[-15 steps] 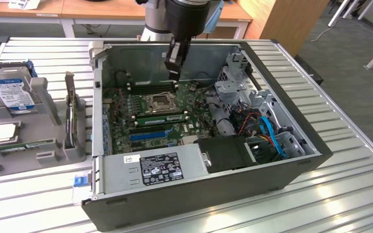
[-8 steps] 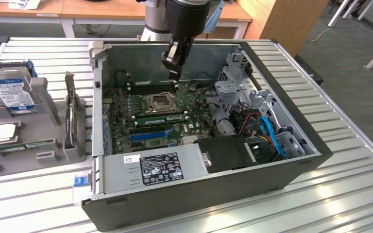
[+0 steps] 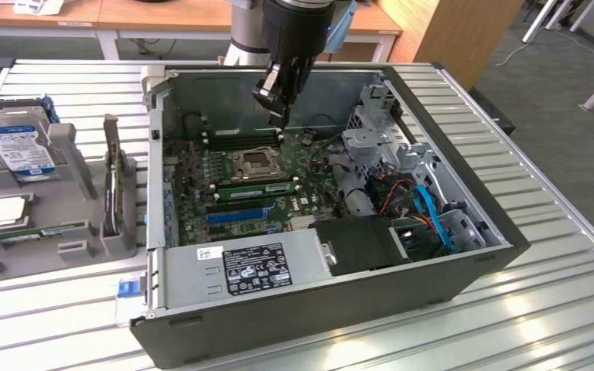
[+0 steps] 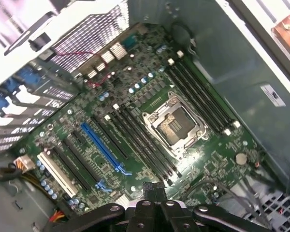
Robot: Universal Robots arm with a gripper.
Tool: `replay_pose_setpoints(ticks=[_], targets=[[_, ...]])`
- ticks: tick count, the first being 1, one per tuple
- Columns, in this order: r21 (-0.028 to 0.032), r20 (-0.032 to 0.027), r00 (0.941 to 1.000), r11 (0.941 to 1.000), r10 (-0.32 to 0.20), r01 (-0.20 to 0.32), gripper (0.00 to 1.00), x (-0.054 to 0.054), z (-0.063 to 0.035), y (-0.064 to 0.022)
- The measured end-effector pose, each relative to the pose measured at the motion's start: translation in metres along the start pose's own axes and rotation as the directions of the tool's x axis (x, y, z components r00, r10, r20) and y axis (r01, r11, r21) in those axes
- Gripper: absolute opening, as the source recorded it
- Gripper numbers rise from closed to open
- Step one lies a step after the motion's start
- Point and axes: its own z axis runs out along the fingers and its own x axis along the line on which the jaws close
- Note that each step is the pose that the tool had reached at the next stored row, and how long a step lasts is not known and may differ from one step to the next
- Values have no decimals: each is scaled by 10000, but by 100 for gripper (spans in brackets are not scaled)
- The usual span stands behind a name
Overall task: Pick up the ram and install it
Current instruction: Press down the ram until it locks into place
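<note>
Exterior view: the black two-finger gripper (image 3: 278,114), jaws pressed together on nothing, hangs over the open computer case (image 3: 462,270). What looks like the thin green ram stick (image 3: 41,230) lies in the grey tray (image 3: 29,259) toward eight o'clock, long axis nine-to-three.

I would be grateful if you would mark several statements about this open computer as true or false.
1. The computer case lies open, with its motherboard exposed. True.
2. The pincer is above the motherboard. True.
3. The hard drive with the blue label sits inside the case. False: it stands in a grey holder outside the case, at the exterior view's left.
4. A cooler covers the processor socket. False: the socket is uncovered.
5. The pincer is wide open. False: it is shut.
</note>
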Motion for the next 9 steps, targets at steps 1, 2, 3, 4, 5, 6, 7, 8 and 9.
replay_pose_setpoints(ticks=[1,2,3,4,5,6,7,8,9], targets=[[5,5,9999,9999,152,-152,10,0,0,0],[11,12,9995,9995,321,-321,10,0,0,0],[17,17,9988,9988,481,-481,10,0,0,0],[22,23,9979,9979,641,-641,10,0,0,0],[28,29,9968,9968,804,-804,10,0,0,0],[33,36,9953,9953,964,-965,10,0,0,0],[38,42,9936,9936,1128,-1128,10,0,0,0],[43,50,9915,9915,1299,-1299,10,0,0,0],[48,56,9892,9892,1463,-1463,10,0,0,0]])
